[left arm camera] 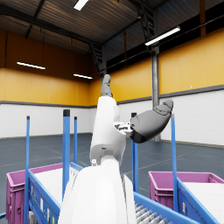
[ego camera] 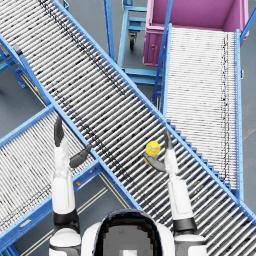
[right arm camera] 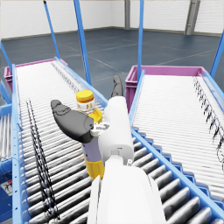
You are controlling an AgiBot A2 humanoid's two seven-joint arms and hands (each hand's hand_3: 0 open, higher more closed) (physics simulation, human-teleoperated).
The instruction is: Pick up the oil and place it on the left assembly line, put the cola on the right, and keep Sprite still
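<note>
I have the oil bottle (ego camera: 152, 148) standing upright on the rollers of the middle conveyor (ego camera: 100, 95), right beside my right hand (ego camera: 164, 156). That hand is spread wide, thumb out to one side and fingers straight up, with the bottle sitting in the gap between them. In the right wrist view the thumb crosses in front of the bottle's upper body below the yellow cap (right arm camera: 85, 99), but I cannot tell whether the palm touches it; nothing is clamped yet. My left hand (ego camera: 66, 150) is raised over the edge of the left line (ego camera: 25, 165), fingers apart and holding nothing. I judge the bottle to be stiff plastic, smooth and likely slippery, with liquid weight low down, so it may tip on the rollers if nudged. I would close around the labelled middle of the body, not the narrower cap, and squeeze firmly before lifting. The right line (ego camera: 200, 90) runs up to a pink bin (ego camera: 200, 15). I see no cola or Sprite in these views.
</note>
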